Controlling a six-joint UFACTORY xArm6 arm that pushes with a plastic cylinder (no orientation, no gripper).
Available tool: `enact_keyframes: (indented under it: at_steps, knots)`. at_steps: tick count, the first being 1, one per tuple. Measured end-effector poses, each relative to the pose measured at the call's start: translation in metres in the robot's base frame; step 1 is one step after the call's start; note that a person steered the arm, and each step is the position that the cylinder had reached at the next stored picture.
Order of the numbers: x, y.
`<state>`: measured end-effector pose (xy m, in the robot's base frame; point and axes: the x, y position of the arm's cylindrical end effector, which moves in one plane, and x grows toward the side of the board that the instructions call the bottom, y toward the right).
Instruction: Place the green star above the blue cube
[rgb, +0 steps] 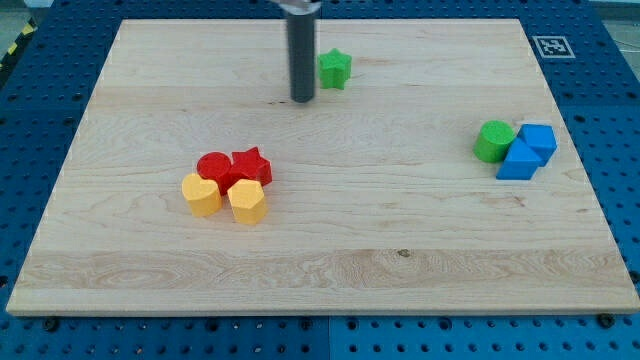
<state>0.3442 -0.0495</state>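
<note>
The green star (334, 68) lies near the view's top, a little right of centre. My tip (302, 99) rests on the board just left of and slightly below the star, close to it but apart. The blue cube (539, 140) sits at the view's right, touching a blue triangular block (518, 161) below-left of it and a green round block (494, 141) to its left. The star is far to the left of the blue cube.
A cluster sits left of centre: a red round block (214, 168), a red star (251, 165), a yellow heart-like block (201, 194) and a yellow hexagonal block (247, 201). The wooden board (330, 260) lies on a blue perforated table.
</note>
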Motion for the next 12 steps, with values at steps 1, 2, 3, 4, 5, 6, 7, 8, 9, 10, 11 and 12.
enact_keyframes:
  at_steps: [1,2,3,4,5,6,7,8,9,10,11,12]
  knots:
    - [-0.043,-0.009]
    - [-0.043,0.04]
    - [-0.021,0.134]
    - [-0.015,0.159]
    - [-0.034,0.131]
    - [-0.047,0.156]
    - [-0.015,0.216]
    - [0.017,0.267]
    - [0.015,0.259]
    - [0.007,0.203]
    - [-0.017,0.17]
    - [-0.006,0.148]
